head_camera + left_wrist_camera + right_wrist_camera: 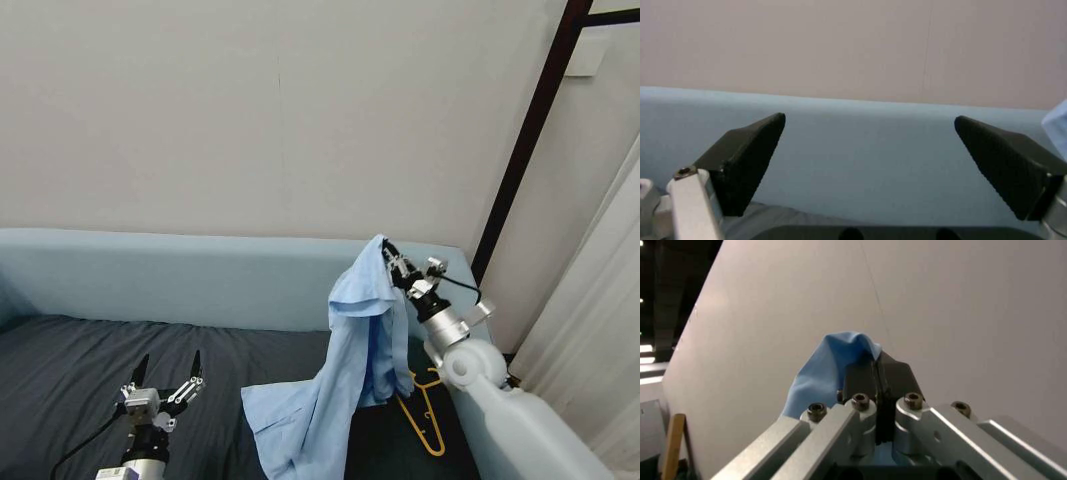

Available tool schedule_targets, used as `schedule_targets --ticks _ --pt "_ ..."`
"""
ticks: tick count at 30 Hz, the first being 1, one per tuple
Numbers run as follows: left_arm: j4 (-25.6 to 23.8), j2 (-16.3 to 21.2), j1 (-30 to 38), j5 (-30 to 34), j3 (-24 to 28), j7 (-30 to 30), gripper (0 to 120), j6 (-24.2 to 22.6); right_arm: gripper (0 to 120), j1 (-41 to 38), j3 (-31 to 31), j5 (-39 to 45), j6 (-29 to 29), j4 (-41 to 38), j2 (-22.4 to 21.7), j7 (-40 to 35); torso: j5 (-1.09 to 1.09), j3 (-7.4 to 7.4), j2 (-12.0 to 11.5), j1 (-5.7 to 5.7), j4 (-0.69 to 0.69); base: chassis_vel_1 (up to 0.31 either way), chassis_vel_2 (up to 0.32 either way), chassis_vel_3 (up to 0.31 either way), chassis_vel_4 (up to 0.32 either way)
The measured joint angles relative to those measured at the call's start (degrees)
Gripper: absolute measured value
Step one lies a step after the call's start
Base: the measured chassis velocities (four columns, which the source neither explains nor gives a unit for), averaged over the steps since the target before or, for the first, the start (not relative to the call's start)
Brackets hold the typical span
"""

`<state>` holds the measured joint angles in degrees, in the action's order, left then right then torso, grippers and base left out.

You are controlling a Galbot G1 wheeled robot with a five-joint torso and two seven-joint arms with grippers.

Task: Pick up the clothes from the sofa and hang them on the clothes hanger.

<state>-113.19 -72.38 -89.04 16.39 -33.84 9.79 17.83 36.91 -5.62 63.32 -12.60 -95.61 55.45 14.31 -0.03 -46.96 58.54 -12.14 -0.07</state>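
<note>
1. Two tools show in the head view. The right tool [388, 252] is up by the back of the sofa [150, 280]. It is pinched tight on the top of the blue shirt [345, 370]. The shirt hangs down from it, and the bottom part lies on the dark seat [70, 360]. A yellow hanger [425, 420] lies on the seat just beside the shirt, near the right arm. The left tool [170, 368] hovers low over the seat, well apart from the shirt. Its fingers are spread and hold nothing.
2. From the left wrist, the left tool [869, 120] is wide open and faces the sofa [867, 165] back. A bit of the blue shirt [1057, 120] peeks in at the edge.
3. From the right wrist, the right tool [877, 365] has its fingers pressed together in front of the wall [973, 315]. The blue shirt [827, 365] is caught between them.
4. I think the step is lifting the shirt off the sofa. To do it well, keep the squeeze firm. Go up slowly until the bottom leaves the seat. Take care not to snag the hanger.
</note>
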Motion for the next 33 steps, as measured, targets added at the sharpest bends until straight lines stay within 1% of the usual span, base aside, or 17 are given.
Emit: schedule_targets --ticks 1,2,3,5,7,8,11,12,13,18,25,28,29,33 --pt "0.0 0.1 0.0 0.1 0.0 0.0 100 0.0 0 -0.6 -0.1 0.4 0.0 -0.2 -0.5 -0.3 0.01 0.0 0.0 0.0 0.0 0.0 0.0 0.0 0.0" --pt "-0.1 0.3 0.2 0.3 0.0 0.0 100 0.0 0 -2.4 -0.3 2.0 -0.2 -0.7 -2.2 -1.0 0.01 0.0 0.0 0.0 0.0 0.0 0.0 0.0 0.0" --pt "-0.1 0.3 0.2 0.3 0.0 0.0 100 0.0 0 -2.4 -0.3 2.0 -0.2 -0.7 -2.2 -1.0 0.01 0.0 0.0 0.0 0.0 0.0 0.0 0.0 0.0" --pt "-0.3 0.5 0.3 0.4 0.0 0.0 100 0.0 0 -4.6 0.2 3.6 -0.4 -0.9 -4.7 -1.6 0.0 0.01 0.0 0.0 0.0 0.0 0.0 0.0 0.0" --pt "-0.8 0.5 0.2 0.5 0.0 0.0 100 0.0 0 -7.3 1.6 4.3 -0.4 -0.7 -7.0 -2.1 0.0 0.0 0.0 0.0 -0.01 0.0 0.0 0.0 0.0" --pt "-0.8 0.5 0.2 0.5 0.0 0.0 100 0.0 0 -7.3 1.6 4.3 -0.4 -0.7 -7.0 -2.1 0.0 0.0 0.0 0.0 -0.01 0.0 0.0 0.0 0.0" --pt "-1.9 0.5 -0.4 0.7 0.0 0.0 100 0.0 0 -11.9 4.5 5.5 -0.2 0.3 -9.1 -2.4 0.01 0.0 0.0 0.0 -0.02 0.0 0.0 0.0 0.0" --pt "-2.3 0.5 -0.6 1.0 -0.2 0.0 100 0.0 0 -13.9 5.6 6.0 -0.1 0.5 -9.6 -2.7 0.0 0.0 0.0 0.0 0.02 0.0 0.0 0.0 0.0" --pt "-2.3 0.5 -0.6 1.0 -0.2 0.0 100 0.0 0 -13.9 5.6 6.0 -0.1 0.5 -9.6 -2.7 0.0 0.0 0.0 0.0 0.02 0.0 0.0 0.0 0.0" --pt "-4.0 0.9 -1.2 1.8 -1.0 0.0 100 0.0 0 -20.8 8.1 7.4 0.5 0.9 -10.7 -5.0 -0.01 0.01 0.0 0.0 0.01 0.0 0.0 0.0 0.0" --pt "-4.8 1.0 -1.9 1.9 -1.1 0.0 100 0.0 0 -25.3 8.7 9.2 0.9 1.0 -12.4 -6.0 0.01 0.01 0.0 0.0 -0.01 0.0 0.0 0.0 0.0" --pt "-4.8 0.9 -1.9 1.8 -1.2 0.1 100 0.1 0 -30.0 12.2 10.6 1.1 3.1 -13.6 -6.2 -0.02 0.01 0.0 0.01 -0.02 0.0 0.0 0.0 0.0" --pt "-4.8 0.7 -1.9 1.8 -1.2 0.1 100 0.1 0 -31.3 14.0 10.6 1.0 4.3 -13.6 -6.2 -0.01 0.01 0.0 0.01 0.0 0.0 0.0 0.0 0.0" --pt "-4.9 0.4 -1.8 2.0 -1.3 0.2 100 0.1 0 -33.0 16.3 10.5 1.0 6.6 -12.4 -5.8 -0.01 0.01 0.0 0.01 0.01 0.0 0.0 0.0 0.0"
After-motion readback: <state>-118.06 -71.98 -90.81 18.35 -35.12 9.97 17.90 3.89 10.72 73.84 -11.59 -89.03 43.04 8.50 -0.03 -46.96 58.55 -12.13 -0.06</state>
